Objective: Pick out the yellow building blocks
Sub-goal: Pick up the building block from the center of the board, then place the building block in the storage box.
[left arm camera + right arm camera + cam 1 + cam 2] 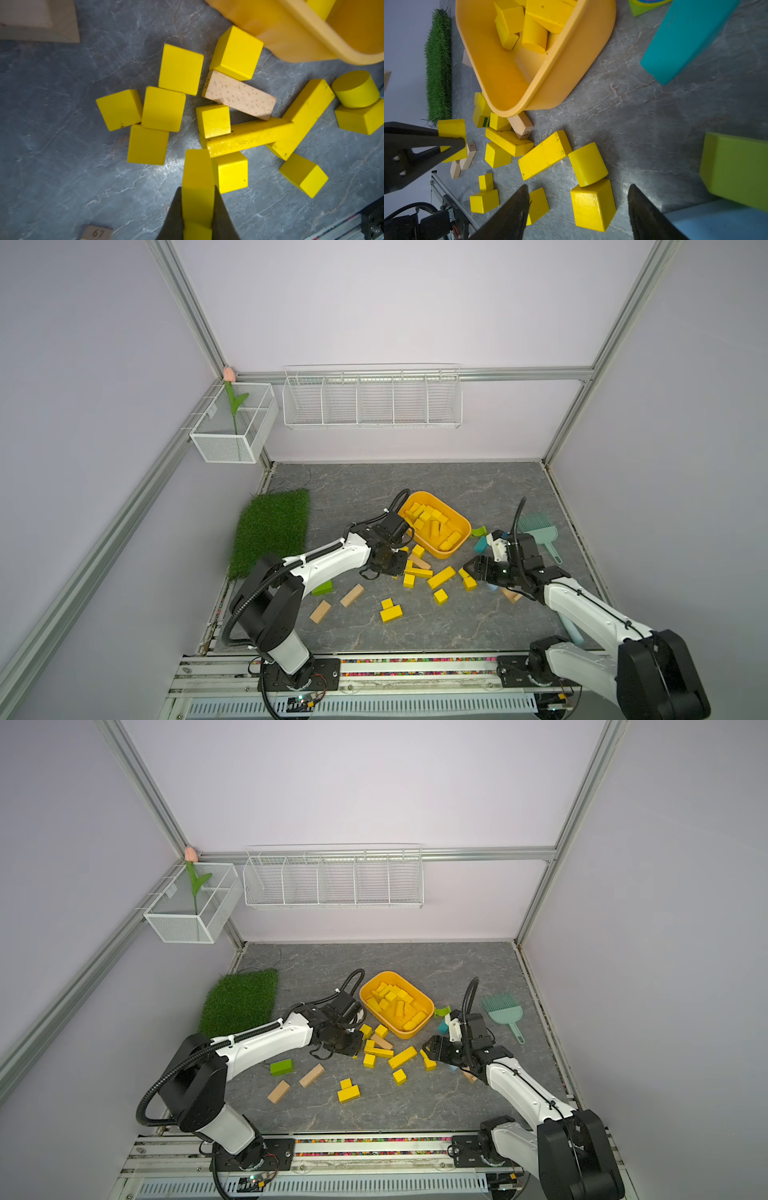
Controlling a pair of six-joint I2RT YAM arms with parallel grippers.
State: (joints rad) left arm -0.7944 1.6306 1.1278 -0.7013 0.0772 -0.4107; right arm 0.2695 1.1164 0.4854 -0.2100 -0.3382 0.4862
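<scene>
Your left claw [197,189] grips a yellow block [197,166] between its jaws; your right claw [578,186] stands open, a yellow cylinder [587,164] just ahead of its tips

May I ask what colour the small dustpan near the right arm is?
The dustpan is pale mint green; a top view shows it best.

The tub [451,551] sits mid-tabletop [478,489] with blocks [434,526] in it; more lie scattered before it; one block [197,172] sits in the left end effector [197,188], above that scatter; the mat [270,526] lies far left; the dustpan [540,533] lies right of the tub; a rack [372,400] and, left of it, a basket [237,423] hang behind.
</scene>
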